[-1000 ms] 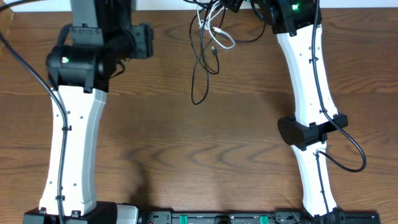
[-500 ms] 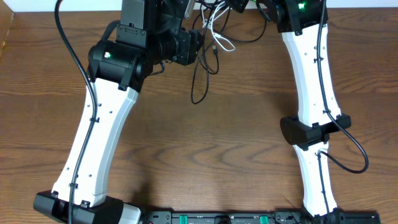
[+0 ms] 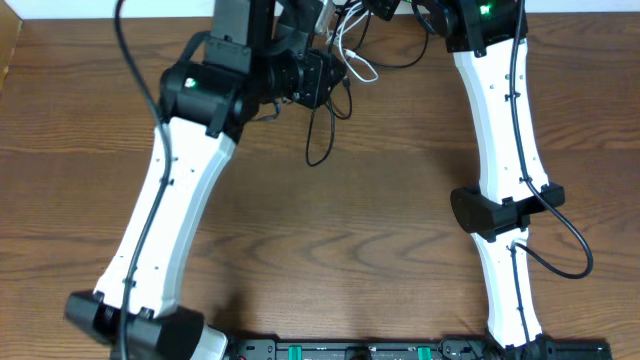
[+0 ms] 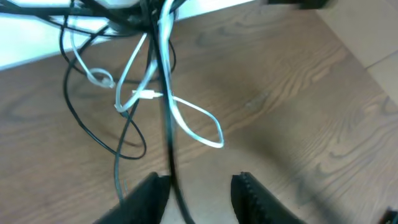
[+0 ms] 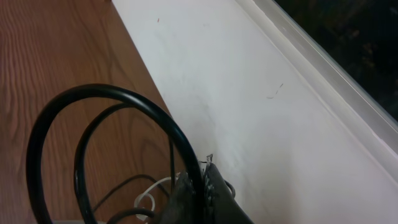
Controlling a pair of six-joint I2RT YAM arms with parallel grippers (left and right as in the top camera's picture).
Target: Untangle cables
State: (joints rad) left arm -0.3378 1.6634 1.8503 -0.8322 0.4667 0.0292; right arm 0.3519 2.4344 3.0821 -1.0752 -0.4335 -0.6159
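Since the right gripper (image 5: 199,196) pinches the cables (image 4: 148,22) at 12 o'clock, the partly open, empty left gripper (image 4: 199,198) could yank the black cable (image 4: 168,143) and knot the white cable (image 4: 163,50) tighter.

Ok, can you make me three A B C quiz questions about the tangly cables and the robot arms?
1. Where on the table is the cable tangle?
A. far edge, middle
B. near edge
C. left corner

2. What colours are the thin cables?
A. red and blue
B. black and white
C. all green

3. How are the left arm's fingers?
A. shut on a plug
B. open, with a black cable seen in the gap
C. out of sight

Answers:
1 A: the overhead view shows it at the far edge, between the arms.
2 B: the left wrist view shows a white cable crossing black ones.
3 B: the left wrist view shows a clear gap between them.
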